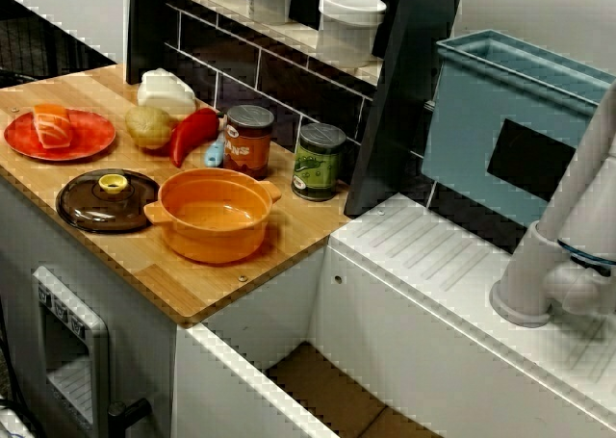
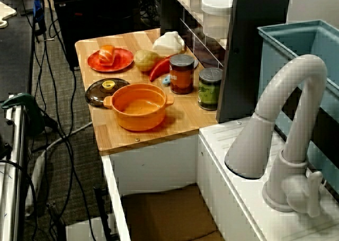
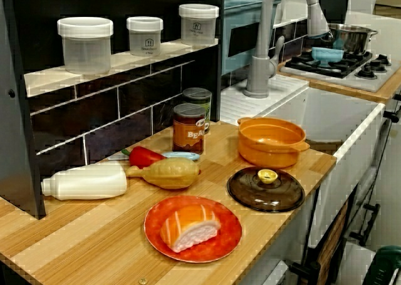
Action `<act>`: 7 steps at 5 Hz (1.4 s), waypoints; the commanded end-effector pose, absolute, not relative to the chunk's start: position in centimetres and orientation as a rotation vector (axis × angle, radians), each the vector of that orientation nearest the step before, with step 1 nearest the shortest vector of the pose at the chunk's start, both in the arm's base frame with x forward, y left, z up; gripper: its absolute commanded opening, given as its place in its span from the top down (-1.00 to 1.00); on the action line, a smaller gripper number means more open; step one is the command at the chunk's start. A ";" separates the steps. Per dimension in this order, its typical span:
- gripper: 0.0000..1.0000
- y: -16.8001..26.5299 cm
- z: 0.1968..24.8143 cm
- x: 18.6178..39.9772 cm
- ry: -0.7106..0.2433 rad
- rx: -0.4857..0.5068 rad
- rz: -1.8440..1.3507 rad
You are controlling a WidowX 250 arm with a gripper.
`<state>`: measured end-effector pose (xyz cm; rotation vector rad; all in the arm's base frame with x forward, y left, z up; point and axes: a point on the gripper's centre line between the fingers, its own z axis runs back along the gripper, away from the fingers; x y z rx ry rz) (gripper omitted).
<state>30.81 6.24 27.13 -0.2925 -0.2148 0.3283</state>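
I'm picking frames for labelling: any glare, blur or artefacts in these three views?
View from above: sharp, sheen on the brown lid, stair-stepped edges. View from behind the tap: tap looms large and soft, floor dim. Low view along the counter: reflections on the dark tiles, orange pot crisp.

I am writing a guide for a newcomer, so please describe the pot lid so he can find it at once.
Look at the wooden counter. Near its front edge stands an orange pot; the lid lies flat beside it, toward the red plate. It alone is dark brown, with a yellow knob.
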 end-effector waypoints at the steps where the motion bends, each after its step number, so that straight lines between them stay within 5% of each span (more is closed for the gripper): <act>1: -1.00 6.2 27.1 30.8 -0.215 -0.292 0.328; 3: -1.00 9.8 26.4 30.3 -0.269 -0.246 0.351; 5: -1.00 14.8 23.0 30.1 -0.377 -0.172 0.369; 7: -1.00 14.1 19.3 29.0 -0.462 0.002 0.577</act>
